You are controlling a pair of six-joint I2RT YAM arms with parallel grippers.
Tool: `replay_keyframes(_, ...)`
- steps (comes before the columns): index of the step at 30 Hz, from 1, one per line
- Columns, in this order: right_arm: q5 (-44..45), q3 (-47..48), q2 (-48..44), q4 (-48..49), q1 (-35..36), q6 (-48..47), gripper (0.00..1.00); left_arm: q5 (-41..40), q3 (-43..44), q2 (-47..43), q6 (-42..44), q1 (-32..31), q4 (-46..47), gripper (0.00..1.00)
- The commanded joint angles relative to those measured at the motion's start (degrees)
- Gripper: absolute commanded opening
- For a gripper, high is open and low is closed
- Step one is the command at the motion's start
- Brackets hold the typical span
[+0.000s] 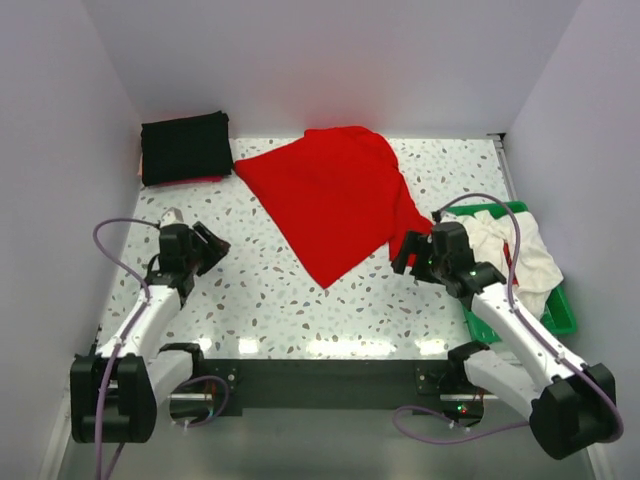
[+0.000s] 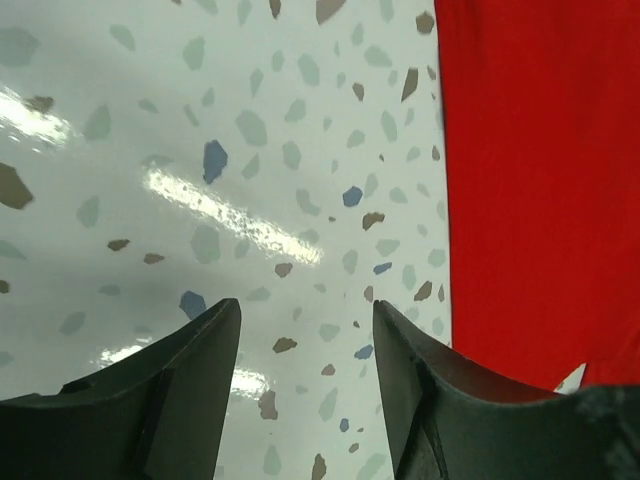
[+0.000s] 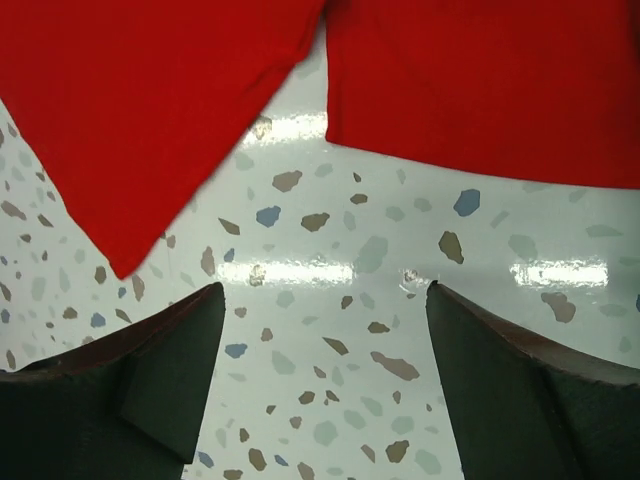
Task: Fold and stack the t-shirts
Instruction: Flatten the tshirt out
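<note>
Nearest the arm bases, bare speckled table [image 1: 270,300], glossy and open across the near middle. Just ahead on the left, left gripper [image 1: 207,243] low over that bare top, fingers spread and holding nothing; in its wrist view only tabletop between them, with a straight red edge off to the right, not touching.

Level with it on the right, right gripper [image 1: 408,250], also released and empty, sitting just beside the right-hand flap of the red t-shirt [image 1: 330,195]. From its wrist camera, two red edges close ahead: a pointed corner to the left and a straight hem across the top right, with a bare wedge of table between them.

Between and beyond both grippers, the red t-shirt lying flat but askew, one corner aimed at the near edge. Long axis running from that corner toward the far wall, leaning slightly right. Right arm clearly nearer the cloth, so likely the first to grab; left arm with more of a reach inward.

Free room mostly left of the shirt and in front of it. Tighter on the right: green tray [image 1: 560,318] at the table's right edge, holding the crumpled whitish t-shirt [image 1: 515,250].

Farthest off, in the far left corner, black t-shirt [image 1: 185,148] already folded square.
</note>
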Motion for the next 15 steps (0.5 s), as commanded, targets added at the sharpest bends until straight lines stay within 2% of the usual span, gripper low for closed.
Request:
replay_keyframes(1,5.0,0.1,-0.5,1.9,0.1,2.6,0.85,-0.4,0.3,3.7,-2.9,-6.7,7.9,0.6)
replay_keyframes(2,5.3,0.9,1.3,2.4,0.0,2.6,0.85,-1.1,1.3,5.6,-3.0,-9.3,8.8,0.6)
replay_keyframes(3,5.7,2.8,2.7,2.9,0.1,2.6,0.85,-2.3,2.2,9.1,-3.2,-14.5,9.5,0.6)
replay_keyframes(8,7.4,9.7,9.6,3.0,0.1,1.2,0.84,-4.7,7.5,20.3,-5.5,-26.2,13.7,0.65)
replay_keyframes(12,8.9,13.9,13.0,2.2,0.0,-0.5,0.84,-13.4,18.3,29.7,-2.3,-37.5,9.8,0.68)
replay_keyframes(15,10.2,15.4,13.8,2.1,0.0,-1.5,0.84,-18.2,23.4,35.8,0.5,-43.1,6.8,0.68)
